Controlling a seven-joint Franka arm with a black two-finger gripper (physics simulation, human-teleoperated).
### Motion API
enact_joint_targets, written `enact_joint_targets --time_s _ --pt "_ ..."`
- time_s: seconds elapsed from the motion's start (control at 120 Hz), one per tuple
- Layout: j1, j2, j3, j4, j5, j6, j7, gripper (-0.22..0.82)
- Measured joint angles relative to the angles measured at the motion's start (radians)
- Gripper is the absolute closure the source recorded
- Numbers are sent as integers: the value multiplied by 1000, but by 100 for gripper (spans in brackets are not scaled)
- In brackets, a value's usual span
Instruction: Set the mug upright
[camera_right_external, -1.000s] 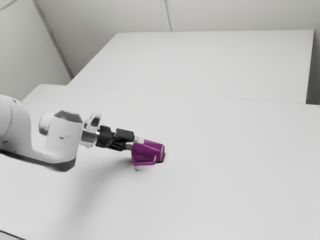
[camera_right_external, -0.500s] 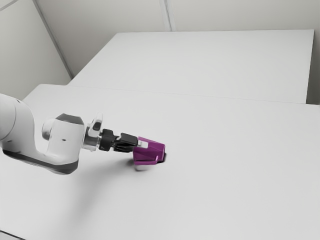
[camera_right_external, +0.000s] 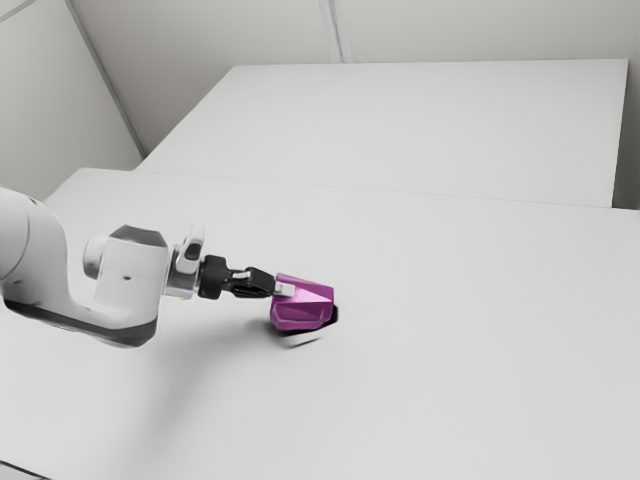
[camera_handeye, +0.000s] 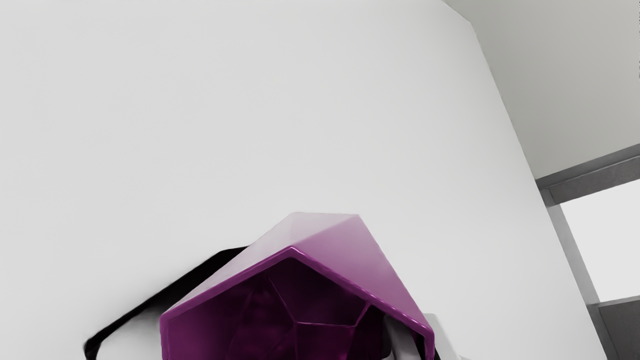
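The end effector (camera_right_external: 285, 291) apparently pinches the tipped mug (camera_right_external: 305, 311).

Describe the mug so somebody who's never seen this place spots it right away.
Find the big pale table, then follow the white arm from the exterior view's left to its black gripper. There the mug is tipped sideways, mouth facing the gripper. Its purple, flat-sided body sets it apart from both.

White table (camera_right_external: 450, 390) (thin seam (camera_right_external: 340, 187) across), pale walls (camera_right_external: 470, 30) behind; beyond table edge, grey frame (camera_handeye: 600, 181) around bright panel (camera_handeye: 610, 245).
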Motion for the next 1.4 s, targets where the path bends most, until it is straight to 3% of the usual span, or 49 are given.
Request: enact_joint_targets --time_s 0.333,0.5,0.683,0.958,1.4 --pt "-5 -90 -2 12 15 5 22 78" --pt "-11 -118 -7 104 229 7 -40 79" --pt "-10 -139 -27 190 619 8 -205 79" --pt "-3 -178 -72 203 1077 -1 -502 79" --pt "-40 -188 -115 150 1443 43 -936 79"
